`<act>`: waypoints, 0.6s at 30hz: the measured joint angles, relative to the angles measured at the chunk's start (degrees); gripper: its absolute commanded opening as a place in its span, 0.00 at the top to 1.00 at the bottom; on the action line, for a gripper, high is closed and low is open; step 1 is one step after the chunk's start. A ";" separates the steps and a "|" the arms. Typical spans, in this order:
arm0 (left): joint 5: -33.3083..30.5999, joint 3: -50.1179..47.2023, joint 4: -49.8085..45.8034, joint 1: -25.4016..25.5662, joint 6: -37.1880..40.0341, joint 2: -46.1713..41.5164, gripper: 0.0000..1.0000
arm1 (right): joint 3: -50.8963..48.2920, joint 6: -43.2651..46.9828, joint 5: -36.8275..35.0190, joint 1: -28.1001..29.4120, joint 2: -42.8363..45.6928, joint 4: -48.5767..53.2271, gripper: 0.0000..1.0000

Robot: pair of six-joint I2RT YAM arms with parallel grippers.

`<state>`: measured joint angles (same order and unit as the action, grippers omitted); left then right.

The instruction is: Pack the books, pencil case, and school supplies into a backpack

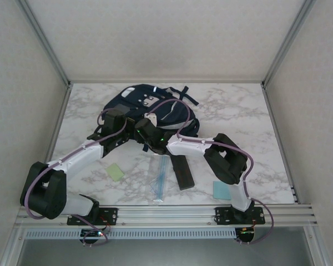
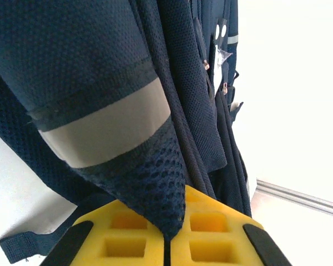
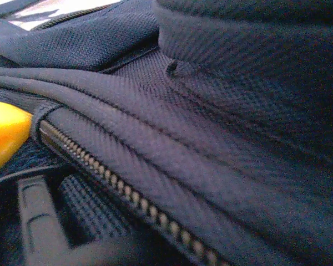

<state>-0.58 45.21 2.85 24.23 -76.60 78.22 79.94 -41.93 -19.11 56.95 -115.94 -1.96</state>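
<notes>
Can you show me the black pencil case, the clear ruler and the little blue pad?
pencil case (image 1: 182,173): top view, its black middle.
ruler (image 1: 158,180): top view, halfway along it.
blue pad (image 1: 221,190): top view, its visible centre.

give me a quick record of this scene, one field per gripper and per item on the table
backpack: lying at the far middle of the table
left gripper: shut on a fold of backpack mesh
right gripper: against the backpack by its zipper; open or shut unclear
pencil case: flat on the table, on the near side of the backpack
ruler: on the table, just left of the pencil case
green pad: on the table, left of the ruler
blue pad: on the table, by the right arm's base
</notes>
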 measured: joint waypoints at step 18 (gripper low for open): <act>5.03 2.21 -0.59 -2.69 4.46 4.46 1.00 | -7.80 3.41 8.90 -2.47 7.72 4.00 1.00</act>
<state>4.45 47.42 2.26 21.54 -72.14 82.67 72.14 -38.52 -10.22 54.48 -108.22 2.04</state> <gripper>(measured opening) 0.066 0.109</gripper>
